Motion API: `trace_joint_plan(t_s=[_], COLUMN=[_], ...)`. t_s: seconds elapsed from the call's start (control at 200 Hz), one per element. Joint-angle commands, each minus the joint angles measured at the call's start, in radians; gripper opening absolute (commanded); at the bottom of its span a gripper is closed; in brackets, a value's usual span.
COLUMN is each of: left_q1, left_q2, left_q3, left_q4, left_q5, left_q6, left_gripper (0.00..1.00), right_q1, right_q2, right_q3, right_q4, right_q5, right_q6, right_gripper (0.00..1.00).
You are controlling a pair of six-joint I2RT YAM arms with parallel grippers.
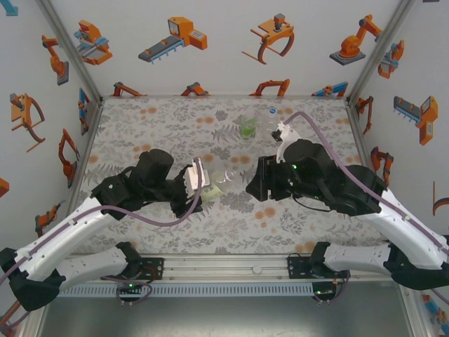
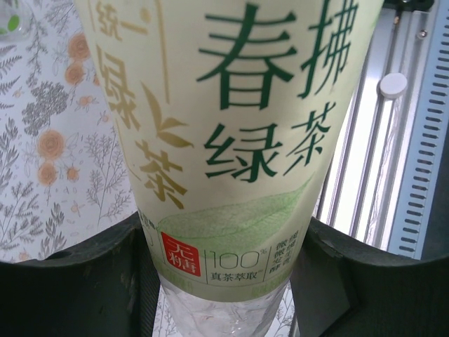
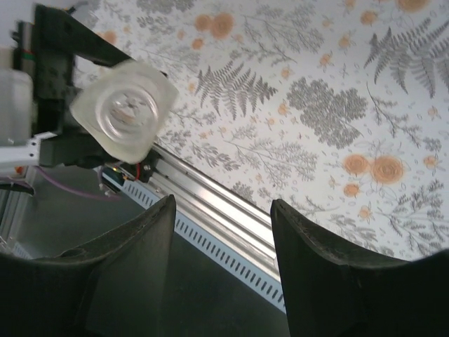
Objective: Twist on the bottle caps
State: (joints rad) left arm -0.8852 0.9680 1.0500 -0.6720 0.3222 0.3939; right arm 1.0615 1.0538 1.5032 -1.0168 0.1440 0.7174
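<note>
Clamped in the left gripper (image 2: 224,235), the pale yellow-green bottle (image 2: 231,140) hangs sideways over the table (image 1: 140,119), one end presented to the right gripper (image 3: 223,210), whose fingers are apart and empty.

One bottle (image 1: 226,180) in left hand (image 1: 205,184), one bottle and a cup (image 1: 247,128) behind it
</note>
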Motion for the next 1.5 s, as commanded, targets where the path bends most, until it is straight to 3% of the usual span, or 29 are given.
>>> trace_joint_plan(t_s=[0.0,0.15,0.28,0.651,0.921,1.492], left_q1=[0.023,0.052,0.076,0.094,0.095,0.094], left_q2=[-0.019,-0.048,-0.071,-0.116,-0.119,-0.152], left_q3=[-0.018,-0.040,-0.056,-0.076,-0.071,-0.082], left_q4=[0.023,0.045,0.067,0.073,0.067,0.077], left_q5=[-0.028,-0.054,-0.085,-0.114,-0.106,-0.099], left_q6=[-0.057,-0.089,-0.111,-0.117,-0.117,-0.150], left_gripper=[0.00,0.00,0.00,0.00,0.00,0.00], right_q1=[-0.006,0.000,0.108,0.355,0.364,0.394], right_q2=[-0.026,0.030,0.078,0.204,0.169,0.207], right_q3=[-0.037,-0.099,-0.202,-0.575,-0.790,-0.831], right_q4=[-0.058,-0.196,-0.201,0.103,0.313,0.283], right_q5=[-0.010,-0.041,-0.006,-0.030,-0.104,-0.115], right_q6=[0.069,0.194,0.299,0.496,0.513,0.609], right_gripper=[0.54,0.50,0.49,0.51,0.48,0.43])
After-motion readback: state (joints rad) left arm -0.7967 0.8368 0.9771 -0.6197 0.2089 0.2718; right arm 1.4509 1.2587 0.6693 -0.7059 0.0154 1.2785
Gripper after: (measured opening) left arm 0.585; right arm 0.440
